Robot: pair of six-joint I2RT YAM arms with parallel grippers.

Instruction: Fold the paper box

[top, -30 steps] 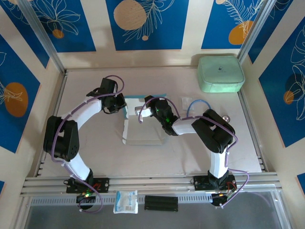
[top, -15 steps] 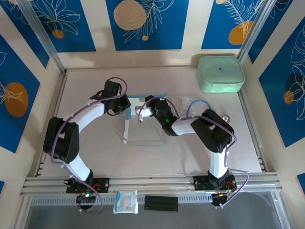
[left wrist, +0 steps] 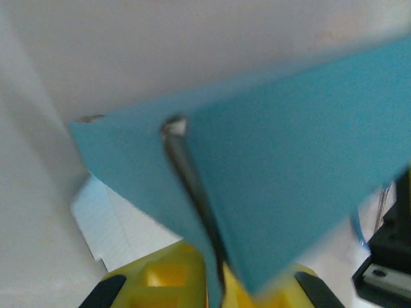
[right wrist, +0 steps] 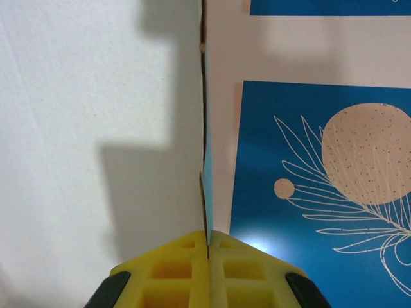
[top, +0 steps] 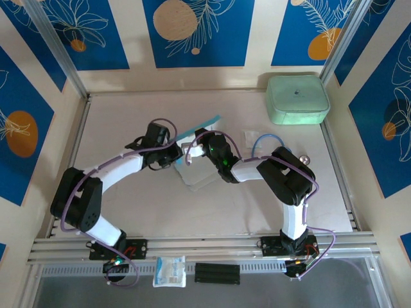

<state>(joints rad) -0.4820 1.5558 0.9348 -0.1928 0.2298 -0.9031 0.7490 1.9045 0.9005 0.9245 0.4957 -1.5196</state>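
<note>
Since a second before, the left gripper [top: 172, 158] had swung right, close to the right gripper [top: 190, 153]. The paper box [top: 198, 177] had gone from square-on to turned diagonally, mid-desk [top: 225, 212]. Both pairs of jaws were closed on its card, the left apparently on a blue flap, blurred up close. The wrists hid its middle. Its blue edge ran diagonally, pointing far-right toward the mint-green case [top: 297, 99]. A small white packet [top: 251, 138] lay beside the right arm.

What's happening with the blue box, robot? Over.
Left gripper and right gripper shut on the paper box. Blue flap sticking up. Mint-green case far back, clear of it.
</note>
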